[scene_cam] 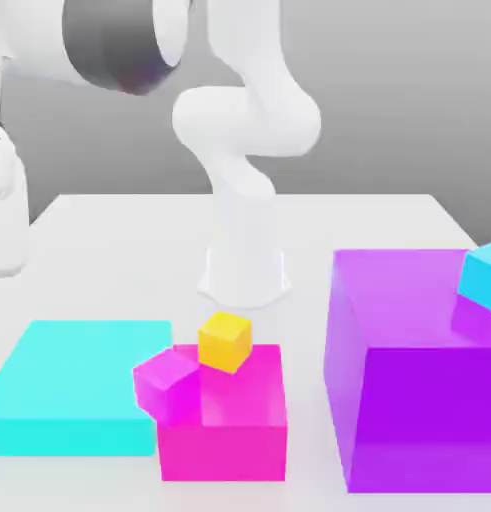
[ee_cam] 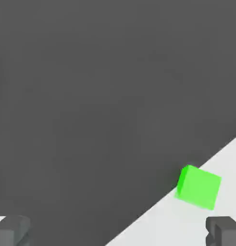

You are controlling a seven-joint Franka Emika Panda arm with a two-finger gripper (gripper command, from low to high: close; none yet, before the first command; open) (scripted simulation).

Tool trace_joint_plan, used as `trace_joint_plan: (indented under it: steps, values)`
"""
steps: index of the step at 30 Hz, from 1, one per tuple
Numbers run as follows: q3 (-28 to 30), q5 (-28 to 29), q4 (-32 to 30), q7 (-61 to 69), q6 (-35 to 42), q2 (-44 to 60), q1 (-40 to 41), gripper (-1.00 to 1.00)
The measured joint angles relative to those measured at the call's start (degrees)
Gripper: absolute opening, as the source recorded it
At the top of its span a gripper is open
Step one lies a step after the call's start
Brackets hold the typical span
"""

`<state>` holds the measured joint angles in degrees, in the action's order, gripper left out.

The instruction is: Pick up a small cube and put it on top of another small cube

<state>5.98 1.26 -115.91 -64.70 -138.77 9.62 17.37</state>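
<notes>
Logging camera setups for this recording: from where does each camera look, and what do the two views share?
Exterior view: off the arm, facing the white table, the blocks, the small yellow cube; the arm's white links rise behind.
Hand view: on the hand, looking past the open gripper at the small green cube by the table's edge.
Shared: the white table surface.

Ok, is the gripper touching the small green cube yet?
Apart. The hand view shows the gripper open, a fingertip at each side of the frame, and white table surface showing between the nearer one and the small green cube.
</notes>
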Motion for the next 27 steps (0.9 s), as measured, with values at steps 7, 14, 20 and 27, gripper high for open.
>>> trace_joint_plan:
  steps: [7,14,20,27]
  values:
    - [1.53,-4.76,4.18,-1.65,-1.79,14.6,4.49,0.0]
    - [0.67,-8.71,8.08,-1.85,-7.44,29.12,8.45,0.0]
    - [0.47,-9.09,8.36,-1.59,-8.36,30.27,8.62,-1.0]
    - [1.76,-7.4,4.77,-3.13,-2.68,21.04,6.52,-1.0]
